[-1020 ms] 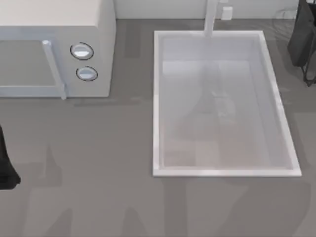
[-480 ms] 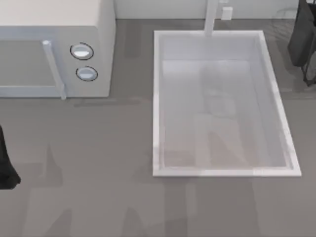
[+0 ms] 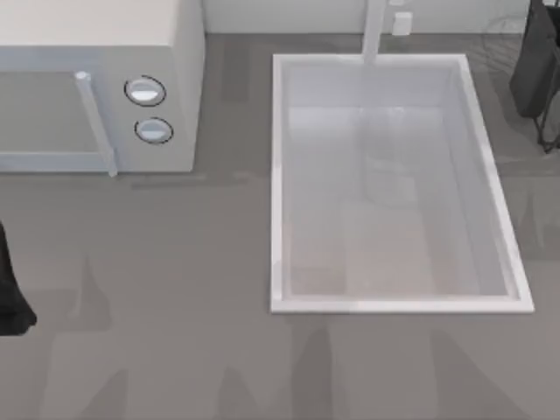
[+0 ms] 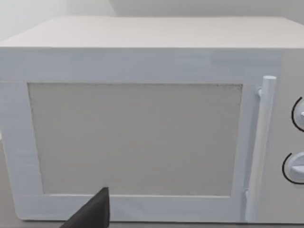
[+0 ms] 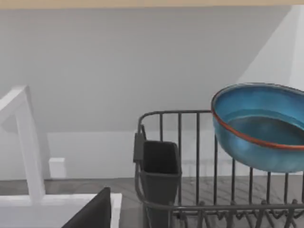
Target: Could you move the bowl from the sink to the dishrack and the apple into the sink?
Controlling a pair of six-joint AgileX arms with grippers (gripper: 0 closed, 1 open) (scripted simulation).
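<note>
From above, the sink (image 3: 278, 175) lies right of the table's centre, its white faucet post (image 3: 374, 31) rising at the basin's twelve o'clock edge, and the basin floor shows pale and bare. The microwave (image 3: 175, 87) sits off at the sink's nine o'clock, two round knobs (image 3: 145, 91) on its front panel. The left arm (image 3: 10, 289) is parked at the table's nine o'clock edge, a dark shape low on that side; the dishrack shows as a dark bulk with wires at the two o'clock corner. In the right wrist view the bowl (image 5: 259, 128), glossy blue with a reddish rim line, sits tilted against the upright wires of the dishrack (image 5: 190, 142), inside the rack and above its base. A dark utensil cup (image 5: 159, 168) hangs on the rack's end nearest the faucet post (image 5: 28, 142), and the sink's white rim (image 5: 47, 204) lies below. The left wrist view faces the microwave door (image 4: 133, 137) and its handle (image 4: 261, 142). Whether either gripper's jaws stand open or closed cannot be told.
</note>
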